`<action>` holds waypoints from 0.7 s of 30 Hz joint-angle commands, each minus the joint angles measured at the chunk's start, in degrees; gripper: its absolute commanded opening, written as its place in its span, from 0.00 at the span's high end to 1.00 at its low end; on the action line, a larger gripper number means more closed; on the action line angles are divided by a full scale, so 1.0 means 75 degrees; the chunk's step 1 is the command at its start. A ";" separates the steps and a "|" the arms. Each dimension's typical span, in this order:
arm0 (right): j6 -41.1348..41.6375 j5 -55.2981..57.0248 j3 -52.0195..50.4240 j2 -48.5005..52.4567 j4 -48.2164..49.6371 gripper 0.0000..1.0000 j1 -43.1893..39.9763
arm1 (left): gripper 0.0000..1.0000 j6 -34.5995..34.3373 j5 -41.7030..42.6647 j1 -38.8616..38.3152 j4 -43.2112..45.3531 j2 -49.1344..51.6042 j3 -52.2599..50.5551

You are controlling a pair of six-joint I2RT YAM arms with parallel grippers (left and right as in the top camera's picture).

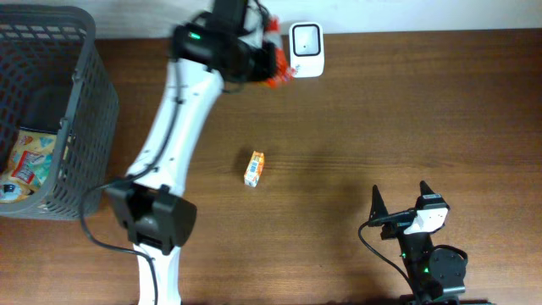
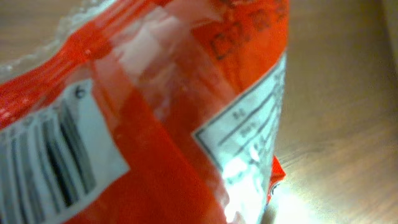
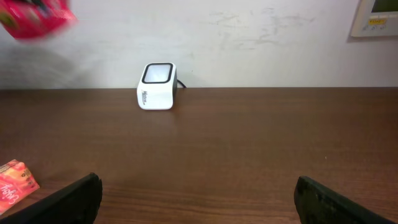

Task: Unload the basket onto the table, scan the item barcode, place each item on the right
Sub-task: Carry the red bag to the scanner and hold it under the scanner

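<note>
Item: red packet point(image 1: 277, 74) is pinched in the left gripper point(image 1: 268, 61) at the far edge of the table point(image 1: 406, 110), up off the wood, just beside the scanner point(image 1: 306, 38) on its left in the overhead view. Can't tell if packet & scanner touch. Left jaws are pressed together on the wrapper, fingers mostly hidden by arm & packet. From the right wrist cam the red packet point(image 3: 37, 18) shows blurred, high against the wall point(image 3: 261, 43), up & left of the scanner point(image 3: 157, 86).

Left wrist cam: filled w/ glossy red wrapper. Barcode point(image 2: 56, 155) sits on a white patch at lower left, bars slanted. White info panel point(image 2: 249, 140) to its right, text too blurred to read.

Scanner: small white box w/ dark window, upright by the wall.

Right gripper point(image 1: 400, 205) is held up above the table near the front edge, fingers point(image 3: 68, 199) spread wide, nothing btwn them, well apart from packet & scanner.

Other bits: small orange carton point(image 1: 254, 168) lying flat mid-table. Grey mesh basket point(image 1: 80, 93) at the left edge w/ colourful packets point(image 1: 30, 161) inside
</note>
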 commanded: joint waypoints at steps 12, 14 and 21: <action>0.0026 0.0090 -0.0047 -0.0038 -0.0035 0.02 -0.0050 | 0.83 -0.0020 -0.0087 -0.1434 0.2617 0.0315 -0.2722; 0.0026 0.0090 -0.0047 -0.0038 -0.0035 0.02 -0.0050 | 0.80 -0.0020 -0.0117 -0.1504 0.2617 0.0463 -0.2739; 0.0026 0.0090 -0.0047 -0.0038 -0.0035 0.02 -0.0050 | 0.71 -0.0020 -0.0114 -0.1582 0.2623 0.0568 -0.2736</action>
